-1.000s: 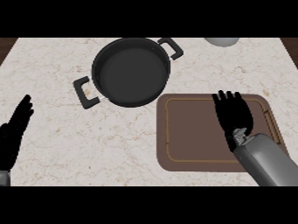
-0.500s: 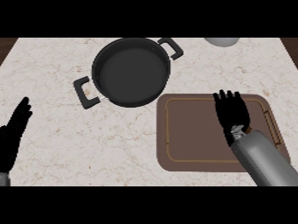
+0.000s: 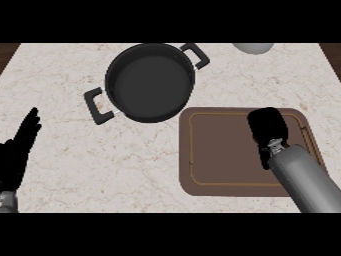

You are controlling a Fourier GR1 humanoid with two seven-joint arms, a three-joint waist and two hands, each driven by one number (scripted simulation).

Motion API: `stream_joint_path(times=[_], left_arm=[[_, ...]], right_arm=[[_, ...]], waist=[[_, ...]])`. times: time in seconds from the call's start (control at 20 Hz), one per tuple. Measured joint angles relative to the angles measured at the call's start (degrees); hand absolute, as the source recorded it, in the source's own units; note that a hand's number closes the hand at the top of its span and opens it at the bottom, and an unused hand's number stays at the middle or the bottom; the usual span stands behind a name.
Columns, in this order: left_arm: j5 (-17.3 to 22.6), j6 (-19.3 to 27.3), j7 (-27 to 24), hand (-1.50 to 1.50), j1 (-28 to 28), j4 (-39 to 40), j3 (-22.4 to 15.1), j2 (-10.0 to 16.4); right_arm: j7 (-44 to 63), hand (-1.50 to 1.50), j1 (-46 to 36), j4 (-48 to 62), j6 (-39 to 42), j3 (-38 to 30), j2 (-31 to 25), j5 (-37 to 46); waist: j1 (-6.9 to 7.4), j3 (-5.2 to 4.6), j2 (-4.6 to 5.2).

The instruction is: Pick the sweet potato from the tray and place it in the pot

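Since the earlier frame, the right hand (image 3: 267, 127) has curled its fingers together over the tray (image 3: 217, 160) at the worktop's near right. Left hand (image 3: 10, 157) rests open at the near left edge. Sweet potato unseen, probably enclosed by the curled fingers. Risk: an incomplete hold slipping before the pot (image 3: 151, 82) beyond.

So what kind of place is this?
Likely a kitchen: a black two-handled pot and a brown tray sit on a pale marbled counter.
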Motion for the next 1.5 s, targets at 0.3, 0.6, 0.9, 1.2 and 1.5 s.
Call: stream_joint_path(times=[0.3, 0.6, 0.9, 1.2, 1.5], left_arm=[[-0.29, -1.40, 1.02, 0.00, 1.02, -2.18, 0.85, -0.63], [-0.75, -2.38, 0.96, 0.00, -0.71, -2.00, -0.23, -0.93], [-1.25, -3.66, 0.56, 0.00, -3.16, -2.18, -2.62, -1.41], [-1.63, -5.13, 1.09, 0.00, -5.66, -1.59, -4.65, -1.63], [-2.28, -5.32, 1.78, 0.00, -7.29, -0.61, -5.97, -2.31]], right_arm=[[-1.77, 1.50, 0.66, 0.05, -0.59, -1.39, 1.47, 2.49], [10.87, 1.50, -4.29, 0.98, 0.42, -4.95, 13.23, -3.29], [24.51, 1.50, -10.96, 1.40, -5.58, -7.79, 17.67, -10.60], [37.59, 1.50, -22.52, 3.13, -12.14, -6.20, 18.57, -9.59], [44.49, 1.50, -34.34, 6.08, -16.44, -3.86, 18.47, -3.38]], waist=[[0.05, -0.08, -0.10], [3.30, 0.35, 0.92], [8.64, 0.50, 2.09], [12.31, 0.08, 2.10], [13.10, -0.24, 1.80]])
